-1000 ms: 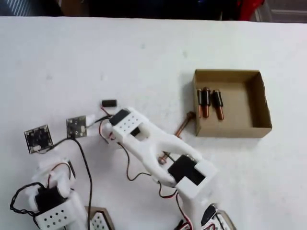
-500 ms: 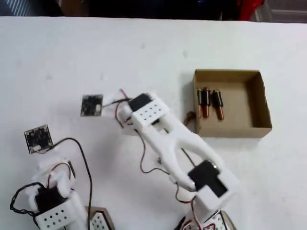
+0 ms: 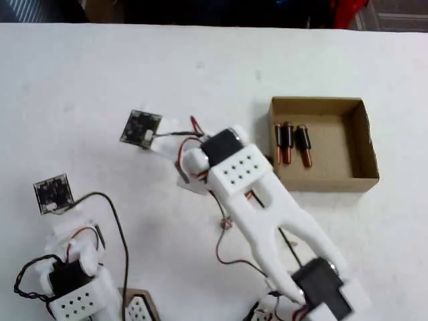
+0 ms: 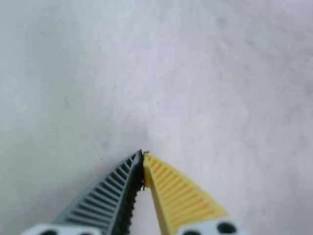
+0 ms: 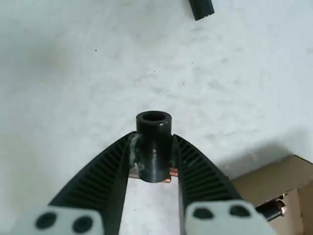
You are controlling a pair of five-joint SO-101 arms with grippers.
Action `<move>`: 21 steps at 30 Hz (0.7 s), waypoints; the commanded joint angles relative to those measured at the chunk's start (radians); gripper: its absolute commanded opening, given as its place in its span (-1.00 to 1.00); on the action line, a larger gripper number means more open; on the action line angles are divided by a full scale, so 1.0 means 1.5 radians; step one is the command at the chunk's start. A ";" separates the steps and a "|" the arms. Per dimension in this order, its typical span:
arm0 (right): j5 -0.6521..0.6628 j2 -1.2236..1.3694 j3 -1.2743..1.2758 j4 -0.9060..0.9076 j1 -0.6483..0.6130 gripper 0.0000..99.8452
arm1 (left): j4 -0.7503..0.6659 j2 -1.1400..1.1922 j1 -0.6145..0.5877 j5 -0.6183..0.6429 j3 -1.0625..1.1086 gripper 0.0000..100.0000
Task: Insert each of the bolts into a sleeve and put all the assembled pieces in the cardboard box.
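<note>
Black plastic, smooth and tube-shaped with an open round bore, the sleeve (image 5: 154, 122) stands upright in the pinch of the right gripper (image 5: 153, 142). The gripper's two black fingers (image 5: 105, 176) are ribbed on their inner faces and press the sleeve from both sides just below its rim. A few copper-coloured threads of a bolt (image 5: 169, 175) show at the sleeve's lower end, between the fingers. Beyond the fingertips and well apart from them, a second black sleeve (image 5: 201, 9) lies on its side on the white, faintly mottled table (image 5: 73, 58).

Close beside this gripper, back toward its wrist, is a corner of the brown cardboard box (image 5: 293, 171). From above, the box (image 3: 317, 100) is shallow, square and open-topped, and three assembled pieces (image 3: 287, 144), black sleeves on copper shafts, lie side by side along its wall nearest the right arm.

The left gripper (image 4: 143, 156) hangs over bare table with its fingers pressed together, empty. One is grey (image 4: 110, 196), the other yellow (image 4: 176, 196), both ridged, and they meet at the tips.
</note>
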 commanded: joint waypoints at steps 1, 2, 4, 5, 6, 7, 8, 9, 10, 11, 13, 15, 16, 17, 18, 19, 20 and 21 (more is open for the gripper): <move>-0.048 -0.073 -0.016 0.036 0.001 -0.87 | 0.005 -0.007 -0.003 -0.006 -0.001 -0.95; -0.061 -0.074 -0.005 0.033 -0.007 -0.87 | 0.005 -0.007 -0.003 -0.006 -0.001 -0.95; -0.074 -0.073 0.024 0.027 -0.028 -0.87 | 0.005 -0.007 -0.003 -0.006 -0.001 -0.95; -0.076 -0.073 0.045 0.012 -0.040 -0.87 | 0.005 -0.007 -0.003 -0.006 -0.001 -0.95; -0.076 -0.073 0.072 -0.009 -0.047 -0.87 | 0.005 -0.007 -0.003 -0.006 -0.001 -0.95; -0.077 -0.073 0.095 -0.032 -0.051 -0.87 | 0.005 -0.007 -0.003 -0.006 -0.001 -0.95; -0.078 -0.073 0.119 -0.059 -0.051 -0.87 | 0.005 -0.007 -0.003 -0.006 -0.001 -0.95; -0.078 -0.073 0.141 -0.082 -0.049 -0.87 | 0.005 -0.007 -0.003 -0.006 -0.001 -0.95; -0.078 -0.073 0.162 -0.101 -0.049 -0.87 | 0.005 -0.007 -0.003 -0.006 -0.001 -0.95; -0.078 -0.073 0.182 -0.117 -0.049 -0.87 | 0.005 -0.007 -0.003 -0.006 -0.001 -0.95; -0.078 -0.073 0.216 -0.152 -0.049 -0.87 | 0.005 -0.007 -0.003 -0.006 -0.001 -0.95; -0.078 -0.073 0.241 -0.183 -0.049 -0.87 | 0.005 -0.007 -0.003 -0.006 -0.001 -0.95; -0.078 -0.073 0.254 -0.196 -0.049 -0.87 | 0.005 -0.007 -0.003 -0.006 -0.001 -0.95; -0.078 -0.073 0.264 -0.205 -0.049 -0.87 | 0.005 -0.007 -0.003 -0.006 -0.001 -0.95; -0.078 -0.073 0.272 -0.213 -0.049 -0.87 | 0.005 -0.007 -0.003 -0.006 -0.001 -0.95; -0.078 -0.073 0.280 -0.221 -0.049 -0.87 | 0.005 -0.007 -0.003 -0.006 -0.001 -0.95; -0.078 -0.073 0.289 -0.230 -0.049 -0.87 | 0.005 -0.007 -0.003 -0.006 -0.001 -0.95; -0.078 -0.073 0.297 -0.239 -0.051 -0.87 | 0.005 -0.007 -0.003 -0.006 -0.001 -0.95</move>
